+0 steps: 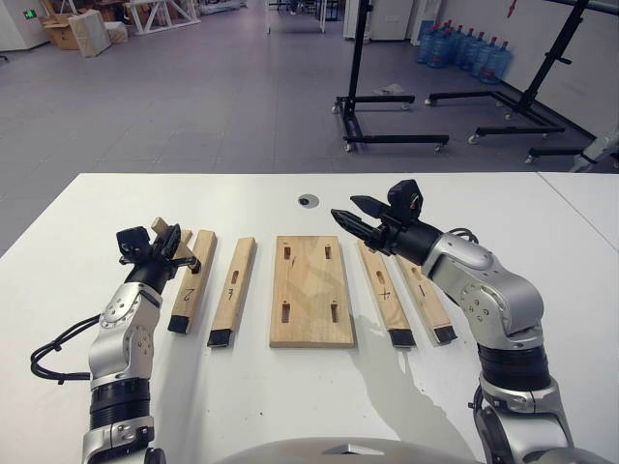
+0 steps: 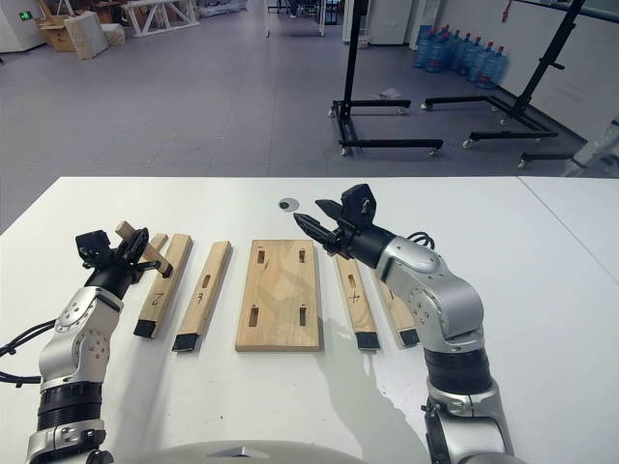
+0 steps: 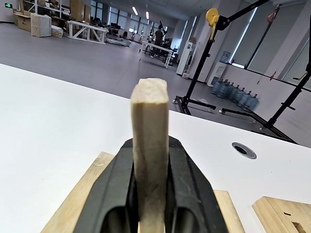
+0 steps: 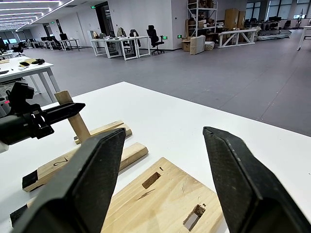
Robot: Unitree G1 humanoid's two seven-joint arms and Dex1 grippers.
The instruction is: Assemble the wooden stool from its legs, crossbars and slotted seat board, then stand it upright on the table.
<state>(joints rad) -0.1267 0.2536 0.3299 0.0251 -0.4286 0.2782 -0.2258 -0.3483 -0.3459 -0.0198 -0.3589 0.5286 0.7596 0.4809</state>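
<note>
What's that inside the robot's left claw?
A short wooden crossbar is pinched inside the left gripper. Its top end sticks out bare. In the left wrist view the black fingers cover its sides lower down, so its bottom end is hidden.

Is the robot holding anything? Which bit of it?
Yes. The left jaws pinch a wooden stick partway along, so both ends stick out. The right jaws are open and empty.

Bright, even overhead light, faint soft shadows.
</note>
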